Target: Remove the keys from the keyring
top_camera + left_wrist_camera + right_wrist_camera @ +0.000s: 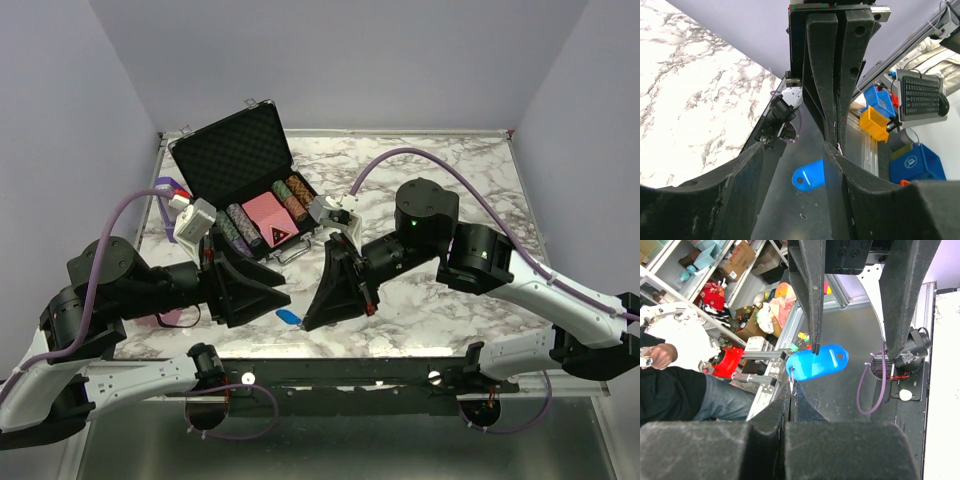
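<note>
The blue tag of the keyring hangs in the air near the table's front edge, between the two grippers. My right gripper is shut on the thin metal ring, and the tag dangles from it. My left gripper is open, with its fingers near the tag and apart from it. The right gripper's closed tips press beside its right finger. No key shows clearly; any key is hidden between the right fingers.
An open black case with poker chips and a red card deck stands at the back left. Small silvery pieces lie in front of it; I cannot tell what they are. The table's front edge is just below the grippers.
</note>
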You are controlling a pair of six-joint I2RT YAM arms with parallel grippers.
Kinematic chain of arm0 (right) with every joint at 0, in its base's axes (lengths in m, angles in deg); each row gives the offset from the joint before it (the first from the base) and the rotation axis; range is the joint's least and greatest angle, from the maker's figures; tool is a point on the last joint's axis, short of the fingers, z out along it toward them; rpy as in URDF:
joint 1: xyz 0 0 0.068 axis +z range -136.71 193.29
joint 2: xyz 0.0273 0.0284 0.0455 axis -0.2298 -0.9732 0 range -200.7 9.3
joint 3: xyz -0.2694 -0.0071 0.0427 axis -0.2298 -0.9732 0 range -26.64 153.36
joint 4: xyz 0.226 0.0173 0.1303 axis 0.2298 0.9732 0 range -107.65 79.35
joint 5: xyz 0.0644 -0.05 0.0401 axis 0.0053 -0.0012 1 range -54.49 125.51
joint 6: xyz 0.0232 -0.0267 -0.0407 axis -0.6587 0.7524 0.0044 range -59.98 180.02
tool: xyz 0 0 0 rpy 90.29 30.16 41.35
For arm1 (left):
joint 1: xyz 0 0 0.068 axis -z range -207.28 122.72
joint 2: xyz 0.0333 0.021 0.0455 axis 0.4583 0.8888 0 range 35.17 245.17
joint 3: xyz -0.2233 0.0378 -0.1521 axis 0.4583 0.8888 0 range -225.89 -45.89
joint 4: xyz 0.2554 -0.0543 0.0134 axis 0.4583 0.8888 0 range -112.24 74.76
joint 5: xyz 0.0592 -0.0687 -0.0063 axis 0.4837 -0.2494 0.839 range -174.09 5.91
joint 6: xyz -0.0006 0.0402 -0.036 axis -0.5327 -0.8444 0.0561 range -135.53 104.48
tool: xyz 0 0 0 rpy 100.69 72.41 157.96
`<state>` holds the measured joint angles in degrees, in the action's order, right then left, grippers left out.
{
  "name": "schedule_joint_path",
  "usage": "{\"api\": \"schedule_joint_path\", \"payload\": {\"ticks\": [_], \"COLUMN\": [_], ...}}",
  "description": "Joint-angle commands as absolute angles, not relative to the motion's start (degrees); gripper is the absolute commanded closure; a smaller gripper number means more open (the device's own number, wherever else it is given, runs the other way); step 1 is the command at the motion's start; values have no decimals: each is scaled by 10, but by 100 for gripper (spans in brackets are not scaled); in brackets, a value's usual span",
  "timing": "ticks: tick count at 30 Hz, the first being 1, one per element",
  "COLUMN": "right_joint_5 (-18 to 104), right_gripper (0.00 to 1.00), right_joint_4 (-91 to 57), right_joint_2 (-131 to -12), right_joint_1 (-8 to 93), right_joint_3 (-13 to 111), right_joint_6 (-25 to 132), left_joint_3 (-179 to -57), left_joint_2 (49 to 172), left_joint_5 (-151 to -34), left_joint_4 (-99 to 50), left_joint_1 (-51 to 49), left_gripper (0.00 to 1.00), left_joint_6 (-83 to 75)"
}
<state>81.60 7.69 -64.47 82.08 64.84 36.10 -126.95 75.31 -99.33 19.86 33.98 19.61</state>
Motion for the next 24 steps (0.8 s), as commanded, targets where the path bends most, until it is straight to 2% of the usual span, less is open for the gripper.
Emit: {"api": "schedule_joint_path", "payload": {"ticks": [1,6,11,19,24], "right_joint_5": [800,789,768,682,608], "right_gripper": [99,99,99,99,99], "right_joint_4": [76,78,85,71,85], "right_joint_2": [-634,-635,-633,-607,-586], "right_joint_1": [824,824,824,824,825], "right_joint_3": [652,657,660,632,620], "right_joint_6": [366,370,377,384,387], "left_joint_3": [-1249,-1240,-1234,-1206,-1195], "left_joint_2": [736,736,745,724,716], "left_joint_5": [-954,-959,-974,-968,-958], "left_joint_4": [167,157,148,124,114], "left_joint_1": [340,339,340,340,340], "left_gripper": [45,55,59,38,38], "left_joint_6": [218,225,239,252,253]}}
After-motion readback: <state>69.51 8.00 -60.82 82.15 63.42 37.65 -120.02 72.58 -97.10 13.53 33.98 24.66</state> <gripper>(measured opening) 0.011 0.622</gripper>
